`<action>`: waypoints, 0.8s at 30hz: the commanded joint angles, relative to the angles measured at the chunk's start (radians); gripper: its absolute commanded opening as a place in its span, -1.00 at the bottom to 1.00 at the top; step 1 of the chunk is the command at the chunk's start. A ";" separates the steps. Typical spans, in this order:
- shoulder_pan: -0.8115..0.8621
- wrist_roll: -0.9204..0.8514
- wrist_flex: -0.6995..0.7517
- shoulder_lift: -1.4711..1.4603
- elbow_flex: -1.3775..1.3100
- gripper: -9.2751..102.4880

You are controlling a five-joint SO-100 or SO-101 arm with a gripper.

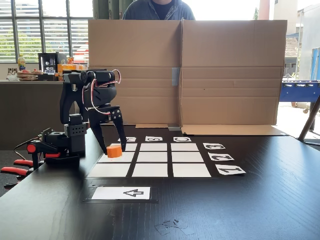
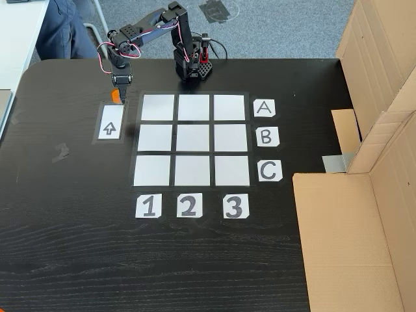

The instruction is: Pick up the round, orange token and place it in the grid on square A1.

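Note:
The orange token (image 1: 114, 151) sits between the tips of my black gripper (image 1: 113, 149), which is shut on it and holds it a little above the table. From above, the token (image 2: 116, 97) and gripper (image 2: 117, 95) hang just left of the grid (image 2: 192, 138), over the upper end of the arrow card (image 2: 110, 123). Square A1 (image 2: 158, 107) is the top-left cell there, right beside the gripper, and it is bare. In the low fixed view, A1 (image 1: 109, 170) is the front-left cell of the grid (image 1: 153, 158).
The arm's base (image 2: 192, 65) stands at the table's edge past row A, with red clamps (image 1: 15, 170) beside it. A tall cardboard wall (image 1: 185, 70) borders the table's far side, with a person behind it. Letter and number labels (image 2: 188, 205) edge the grid.

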 commanded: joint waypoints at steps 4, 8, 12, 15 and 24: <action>-0.041 0.008 0.006 0.219 0.152 -0.71; -0.071 0.008 0.017 0.368 0.267 -0.71; -0.097 0.008 0.023 0.503 0.380 -0.71; -0.121 0.008 0.023 0.591 0.469 -0.71; -0.156 0.003 0.025 0.750 0.647 -0.71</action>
